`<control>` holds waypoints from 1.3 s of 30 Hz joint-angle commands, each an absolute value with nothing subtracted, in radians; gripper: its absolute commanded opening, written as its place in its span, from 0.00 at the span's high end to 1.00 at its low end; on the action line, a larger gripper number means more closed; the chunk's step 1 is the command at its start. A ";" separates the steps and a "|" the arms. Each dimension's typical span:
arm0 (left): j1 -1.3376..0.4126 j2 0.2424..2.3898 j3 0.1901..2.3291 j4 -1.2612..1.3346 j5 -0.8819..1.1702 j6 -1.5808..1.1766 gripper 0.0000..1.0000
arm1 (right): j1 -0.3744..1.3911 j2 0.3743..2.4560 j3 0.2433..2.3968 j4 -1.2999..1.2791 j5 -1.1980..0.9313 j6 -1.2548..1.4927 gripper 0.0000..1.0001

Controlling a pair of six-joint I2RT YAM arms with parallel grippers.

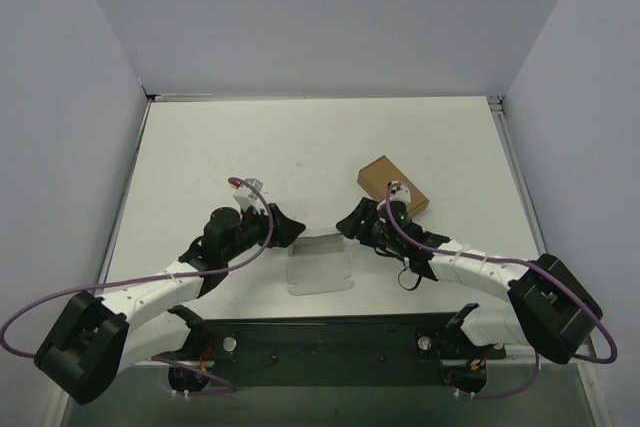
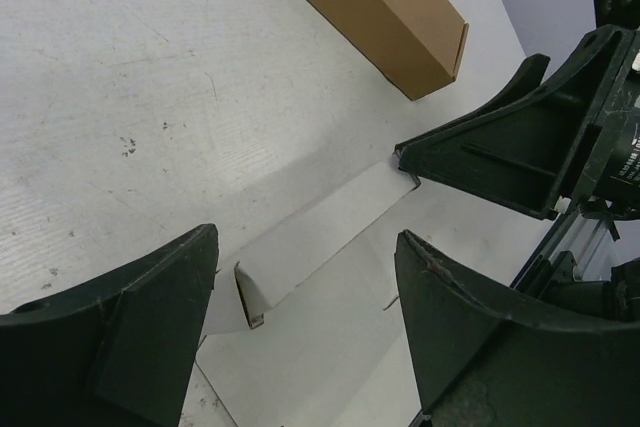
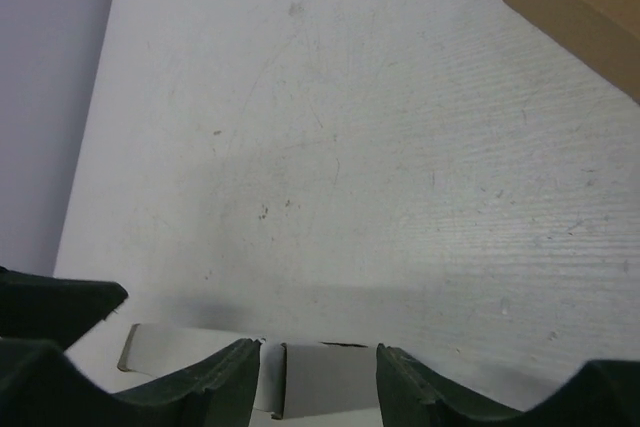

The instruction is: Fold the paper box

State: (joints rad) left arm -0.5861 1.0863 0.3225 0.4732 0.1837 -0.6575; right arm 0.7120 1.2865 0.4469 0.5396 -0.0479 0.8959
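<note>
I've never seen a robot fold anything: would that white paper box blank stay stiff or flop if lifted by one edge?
Probably flops somewhat: the paper box looks like thin card lying mostly flat. Its raised flap stands along a crease, so it likely bends there first. Likely light, so a push may slide it over the table.
</note>
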 commanded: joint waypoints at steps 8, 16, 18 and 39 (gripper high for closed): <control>-0.466 0.899 0.540 0.007 0.193 -0.548 0.15 | 0.725 1.045 0.560 0.261 -0.101 0.296 0.42; -0.391 0.928 0.908 -0.454 0.262 -0.394 0.05 | 0.900 1.098 0.732 0.055 -0.003 -0.112 0.41; -0.351 0.949 0.945 -0.497 0.243 -0.320 0.03 | 0.943 1.136 0.747 0.067 0.030 -0.168 0.41; -0.202 0.982 0.790 -0.351 0.271 -0.219 0.03 | 1.135 1.568 0.903 0.196 0.325 -0.474 0.45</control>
